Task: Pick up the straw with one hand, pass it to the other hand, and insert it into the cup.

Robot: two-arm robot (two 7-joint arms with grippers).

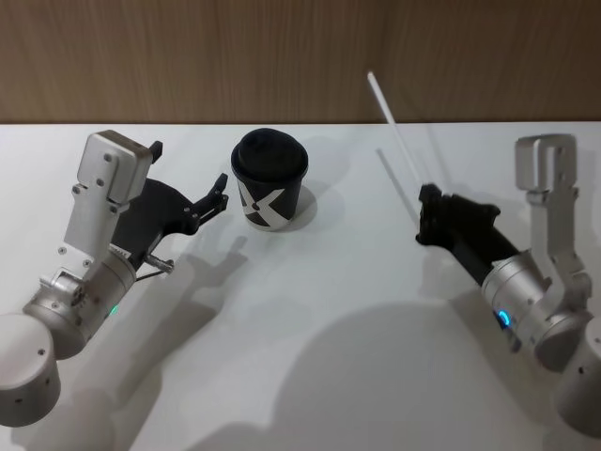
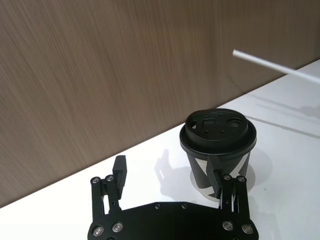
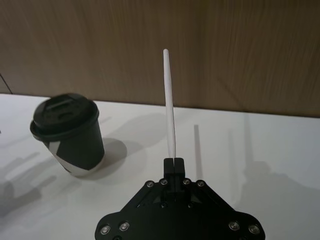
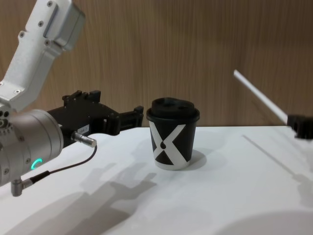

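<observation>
Right end effector (image 3: 174,162), straw (image 3: 169,100); lidded cup (image 3: 70,137)

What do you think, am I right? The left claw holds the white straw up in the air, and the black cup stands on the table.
Not quite. The right claw holds the straw, as the right wrist view shows; the left claw is open and empty. The straw is up in the air, and the cup stands on the table.
</observation>
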